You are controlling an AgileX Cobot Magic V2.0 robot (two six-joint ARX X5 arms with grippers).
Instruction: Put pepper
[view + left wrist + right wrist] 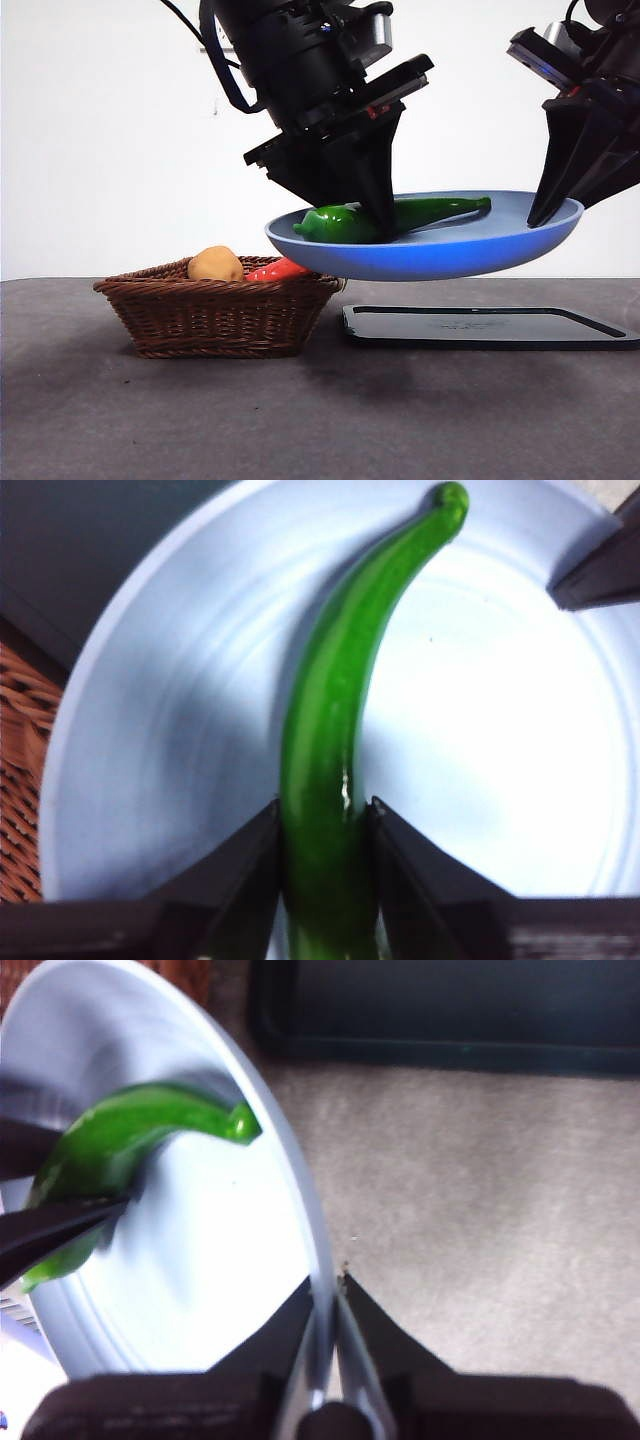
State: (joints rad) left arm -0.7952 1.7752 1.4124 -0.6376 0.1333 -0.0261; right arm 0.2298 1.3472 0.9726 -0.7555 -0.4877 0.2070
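The plate (440,255) is held in the air above the worktop (300,420), over the black tray (490,328) and just beside the basket (215,312). It is carried by the right claw (328,1290), whose jaws are pressed onto the rim at the 3 o'clock edge in the front view. A thin rim grip is judged sufficient because the plate is kept near level, so nothing slides.

The pepper (340,760) lies lengthwise across the plate, stem end toward 9 o'clock and tip toward 3 o'clock in the front view. Its thick end is pinched by the left claw (325,825), which comes down from 12 o'clock; the jaws are seen touching both flanks of the pepper. Whether the pepper rests fully on the plate or is borne partly by the claw cannot be told.

The potato (215,264) and a red-orange vegetable (275,270) are noted in the basket, at 9 o'clock of the plate and lower.

Judgement: the plate is raised to meet the pepper so the drop is short. The placing appears nearly done; release by the left claw is judged the step remaining. Risk: the curved, glossy pepper may roll toward the rim on release.
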